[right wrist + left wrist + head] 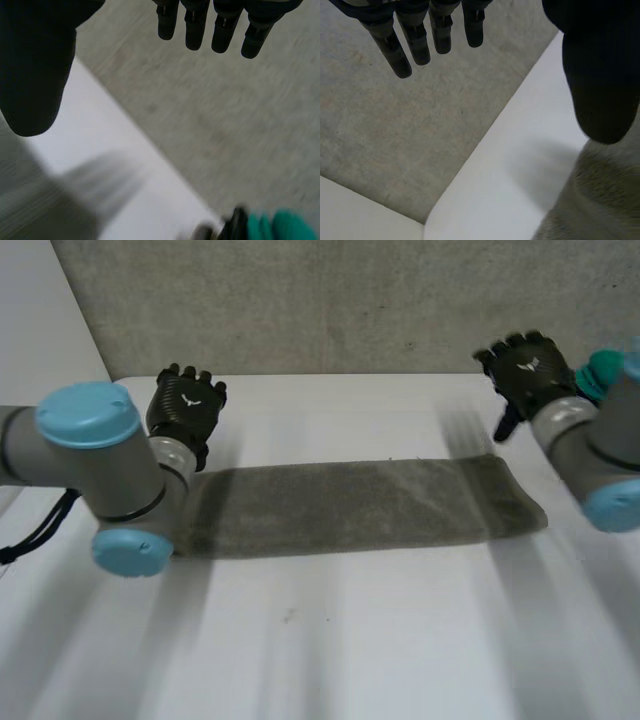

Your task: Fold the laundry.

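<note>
A grey-green cloth (360, 505) is seen laid out as a long, narrow strip across the middle of the white table (350, 640). One end of it is hidden behind the left arm (90, 470). The left hand (185, 408) is held above the table's far edge, its fingers (415, 42) straight and nothing grasped. The right hand (527, 370) is raised beyond the cloth's other end, its fingers (220, 25) likewise extended and empty. A green object (280, 225) beside it cannot be made out.
</note>
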Available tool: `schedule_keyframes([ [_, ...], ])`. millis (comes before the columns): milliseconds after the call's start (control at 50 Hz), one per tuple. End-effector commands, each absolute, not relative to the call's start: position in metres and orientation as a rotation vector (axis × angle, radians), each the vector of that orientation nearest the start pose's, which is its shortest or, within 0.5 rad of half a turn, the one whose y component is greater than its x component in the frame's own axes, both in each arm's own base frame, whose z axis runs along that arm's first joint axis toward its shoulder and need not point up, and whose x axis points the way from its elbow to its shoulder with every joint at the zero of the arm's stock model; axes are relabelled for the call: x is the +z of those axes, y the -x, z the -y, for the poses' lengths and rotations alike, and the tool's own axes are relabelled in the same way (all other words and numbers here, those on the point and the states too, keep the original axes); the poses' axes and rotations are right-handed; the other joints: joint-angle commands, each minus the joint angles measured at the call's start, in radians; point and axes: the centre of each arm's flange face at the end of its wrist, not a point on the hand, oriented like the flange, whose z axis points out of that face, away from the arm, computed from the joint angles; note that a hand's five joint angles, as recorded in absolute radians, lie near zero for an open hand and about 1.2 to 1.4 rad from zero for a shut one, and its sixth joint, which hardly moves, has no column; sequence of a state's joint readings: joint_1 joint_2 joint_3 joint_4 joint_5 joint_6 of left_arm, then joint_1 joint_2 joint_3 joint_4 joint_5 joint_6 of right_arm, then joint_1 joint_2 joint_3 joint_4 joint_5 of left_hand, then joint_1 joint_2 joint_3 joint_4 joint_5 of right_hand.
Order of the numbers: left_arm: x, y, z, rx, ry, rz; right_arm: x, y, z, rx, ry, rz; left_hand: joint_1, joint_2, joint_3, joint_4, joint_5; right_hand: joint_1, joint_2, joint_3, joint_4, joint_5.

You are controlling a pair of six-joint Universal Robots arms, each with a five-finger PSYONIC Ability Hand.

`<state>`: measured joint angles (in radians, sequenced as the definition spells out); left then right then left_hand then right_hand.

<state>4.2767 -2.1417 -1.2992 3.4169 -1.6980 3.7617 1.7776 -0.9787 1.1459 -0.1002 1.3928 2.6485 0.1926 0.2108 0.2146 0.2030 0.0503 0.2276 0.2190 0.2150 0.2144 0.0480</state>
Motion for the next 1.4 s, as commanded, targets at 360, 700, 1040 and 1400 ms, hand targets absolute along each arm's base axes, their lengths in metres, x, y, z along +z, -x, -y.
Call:
schedule_keyframes([
  [360,0.204,0.28,0.287,-2.178,-0.991,-2.162,0.121,-0.185,0.381,-1.639,1.117,-2.394,-0.018,-0.036,-0.04,-0.028,-0.05,0.439,0.447,0.451,0.452,0.444],
  [700,0.204,0.278,0.284,-2.17,-0.995,-2.162,0.14,-0.113,0.396,-1.799,0.983,-2.634,-0.018,-0.036,-0.04,-0.028,-0.05,1.169,1.177,1.181,1.182,1.174],
  [1040,0.224,0.264,0.271,-2.206,-0.954,-2.122,0.202,-0.167,0.382,-2.273,1.601,-2.203,-0.018,-0.036,-0.04,-0.028,-0.05,1.169,1.177,1.181,1.182,1.174],
  [1400,0.229,0.262,0.265,-2.226,-0.945,-2.114,0.131,-0.413,0.215,-2.059,1.903,-0.983,-0.018,-0.036,-0.04,-0.028,-0.05,1.169,1.177,1.181,1.182,1.174],
])
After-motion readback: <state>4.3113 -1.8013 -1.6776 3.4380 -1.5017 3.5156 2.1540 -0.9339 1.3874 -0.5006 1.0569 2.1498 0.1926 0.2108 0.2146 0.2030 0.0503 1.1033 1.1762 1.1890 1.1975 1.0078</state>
